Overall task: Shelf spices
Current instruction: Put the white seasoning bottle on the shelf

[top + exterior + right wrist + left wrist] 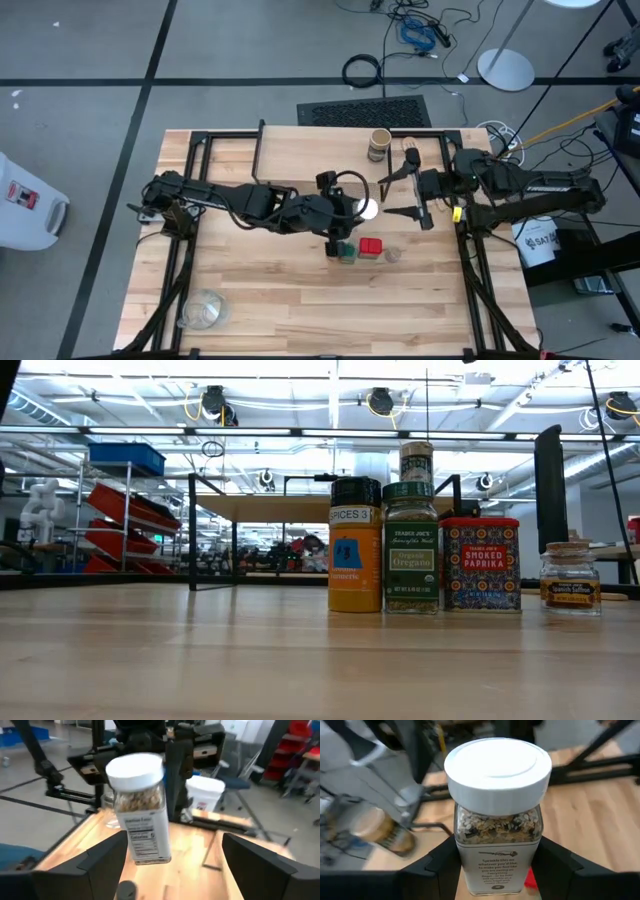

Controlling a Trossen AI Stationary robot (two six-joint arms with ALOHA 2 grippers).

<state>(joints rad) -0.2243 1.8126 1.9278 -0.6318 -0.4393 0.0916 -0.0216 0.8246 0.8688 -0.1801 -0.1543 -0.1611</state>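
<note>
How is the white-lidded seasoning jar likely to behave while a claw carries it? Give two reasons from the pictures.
The white-lidded jar is probably rigid: its flat sides sit squarely between the left claw fingers. Smooth walls and a glossy label could make it slippery. Being tall and narrow, it may tip when set down.

"SMOKED PAPRIKA" on red tin (pixel 481 564)

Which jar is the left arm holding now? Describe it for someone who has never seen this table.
Start at the wooden table, near its middle. There the left pincer grips a clear square jar of mixed seeds. Its wide white lid sets it apart from the red paprika tin nearby.
</note>
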